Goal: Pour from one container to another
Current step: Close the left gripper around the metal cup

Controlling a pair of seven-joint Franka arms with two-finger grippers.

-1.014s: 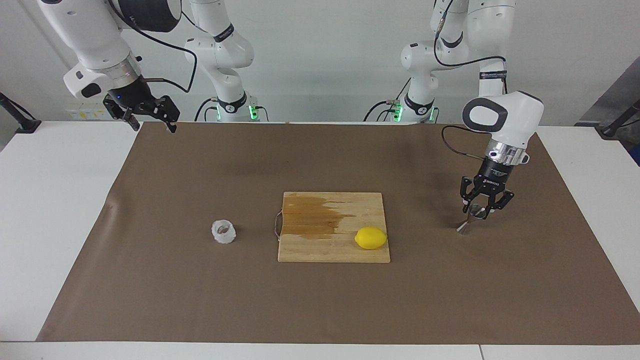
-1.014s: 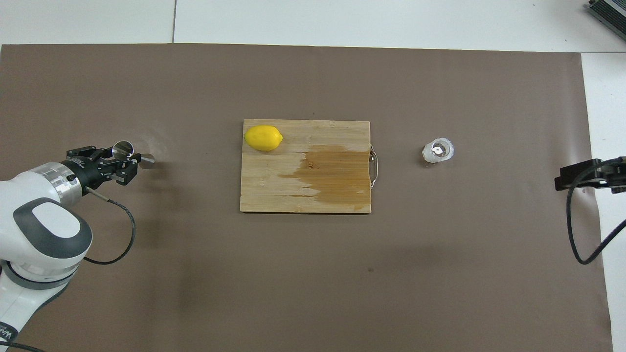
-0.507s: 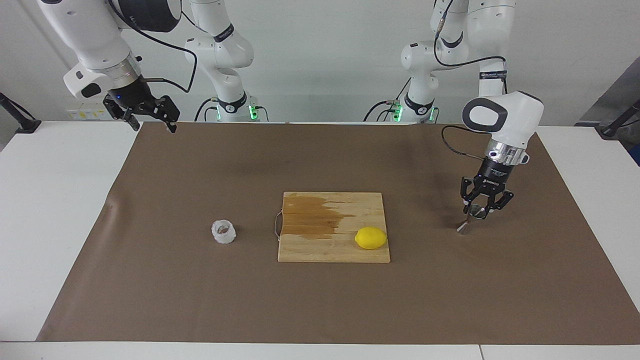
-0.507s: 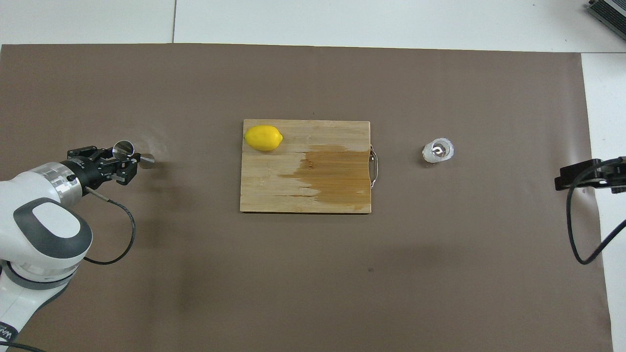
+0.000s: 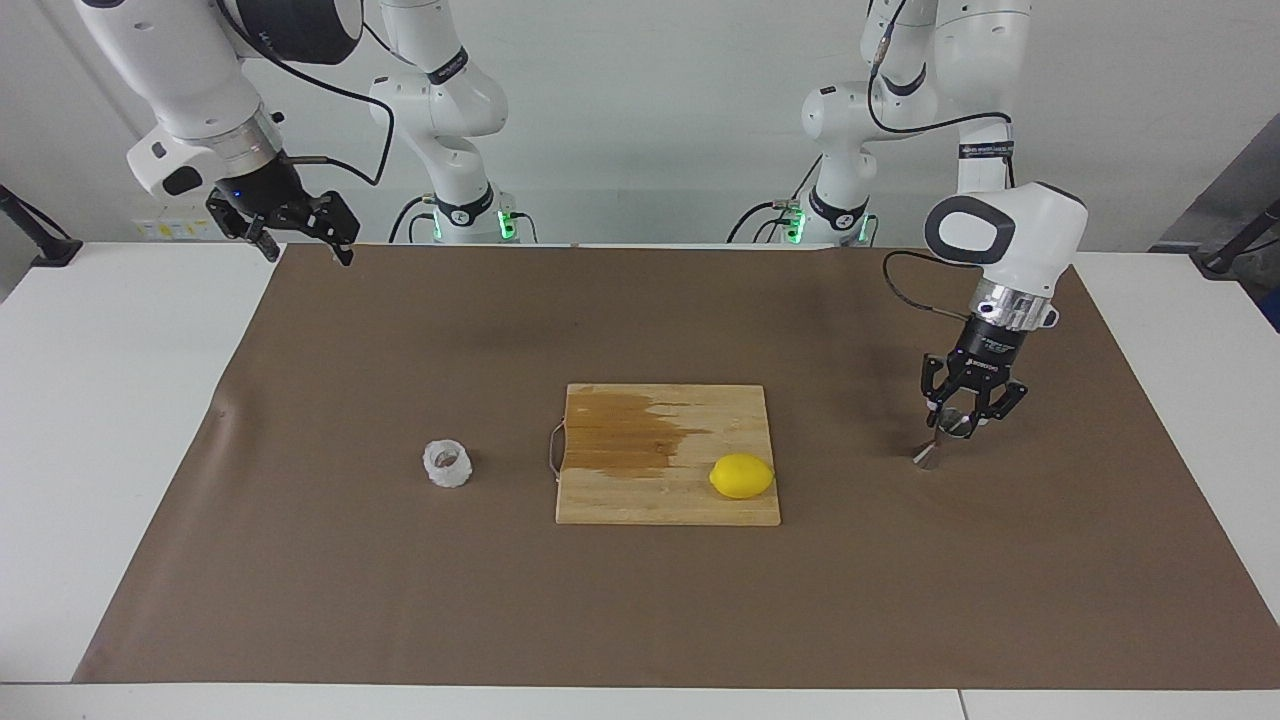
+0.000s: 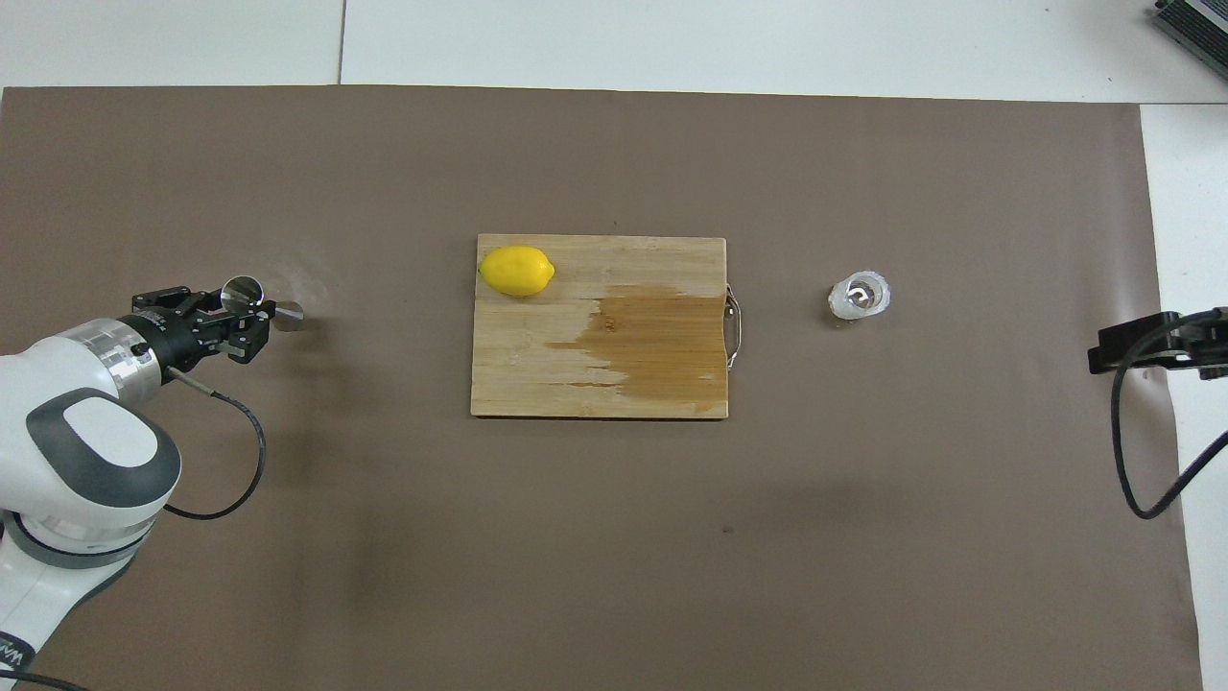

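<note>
The steel jigger [image 5: 938, 438] stands on the brown mat toward the left arm's end of the table, well apart from the cutting board [image 5: 668, 455], and the left gripper [image 5: 958, 418] has it clamped at the upper cone, fingers drawn in narrow around it. It leans slightly in the facing view, its lower cone on the mat. Being thin polished metal, it is likely light, stiff and slippery, so the narrow waist or just under the rim looks the surest place to hold, and a firm squeeze should not harm it. Its upper cup looks bright and bare from overhead, though whether any liquid sits in it cannot be told. The knobbly glass cup [image 5: 447, 463] sits upright on the mat toward the right arm's end, well apart from the board; it is probably heavier, brittle and grippy by its texture, best taken across its sides. Its contents cannot be made out. The right gripper [image 5: 297, 238] waits with fingers wide, high over the mat's edge at the right arm's end, well apart from the board, holding nothing
</note>
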